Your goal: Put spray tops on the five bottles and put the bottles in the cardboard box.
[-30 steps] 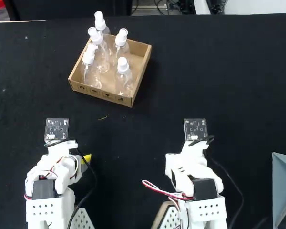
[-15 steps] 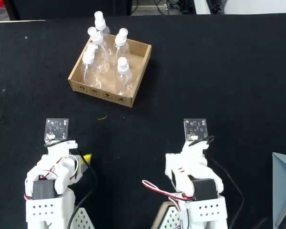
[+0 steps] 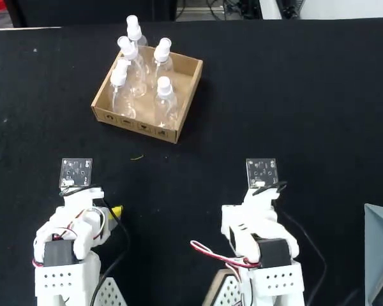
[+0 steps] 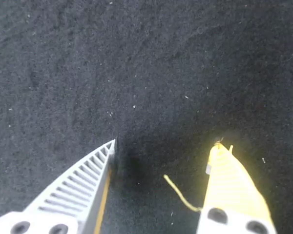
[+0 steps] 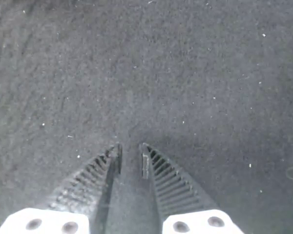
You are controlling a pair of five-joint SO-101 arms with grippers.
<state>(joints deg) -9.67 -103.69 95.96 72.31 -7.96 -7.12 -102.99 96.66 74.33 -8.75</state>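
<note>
Several clear bottles with white spray tops stand upright inside the cardboard box at the far left-centre of the black table. Both arms are folded back at the near edge, well away from the box. The left arm sits at the near left; its gripper is open over bare black cloth, one white finger and one yellow finger wide apart, nothing between them. The right arm sits at the near right; its gripper is shut, fingertips almost touching, holding nothing.
A grey object juts in at the near right edge. A tiny scrap lies on the cloth between the box and the left arm. A thin yellow thread hangs by the yellow finger.
</note>
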